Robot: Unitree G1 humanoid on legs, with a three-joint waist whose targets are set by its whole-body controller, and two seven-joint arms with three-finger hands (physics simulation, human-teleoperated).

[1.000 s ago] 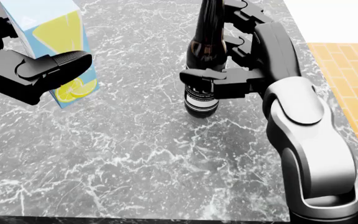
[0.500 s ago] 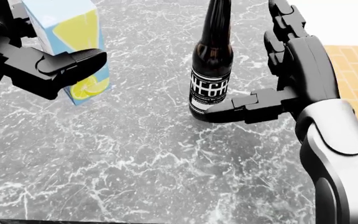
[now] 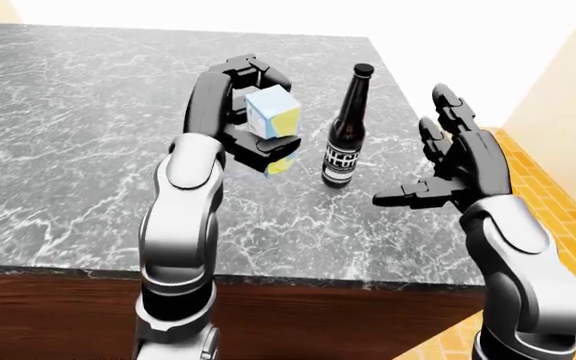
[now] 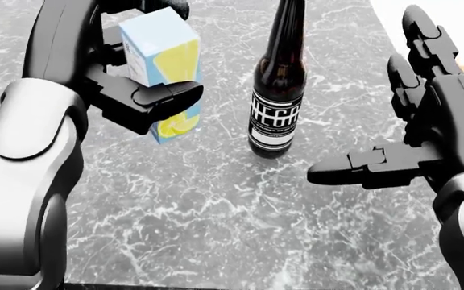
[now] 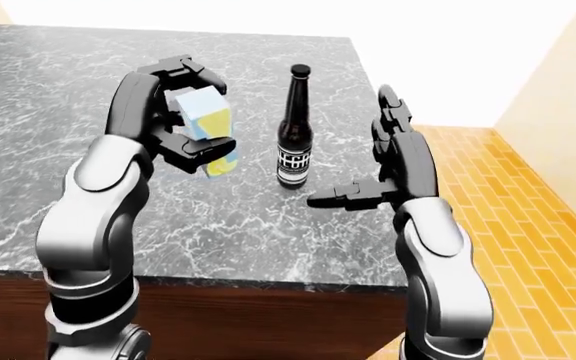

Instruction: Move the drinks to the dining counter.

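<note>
Left hand (image 4: 139, 90) clamped round lemon juice carton (image 4: 162, 60), beer bottle (image 4: 277, 103) upright on marble counter (image 3: 68, 135), right hand (image 4: 409, 139) splayed wide beside it.

A dark grey marble tabletop (image 5: 28, 90) on a brown wooden base; right of it, orange brick floor (image 5: 528, 225) and beige wall (image 5: 558, 97).

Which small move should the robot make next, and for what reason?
Probably lower the blue-and-yellow juice carton, gripped in the left hand, onto the dark marble counter. The dark glass bottle already stands there, and the right hand is open, apart from it.
</note>
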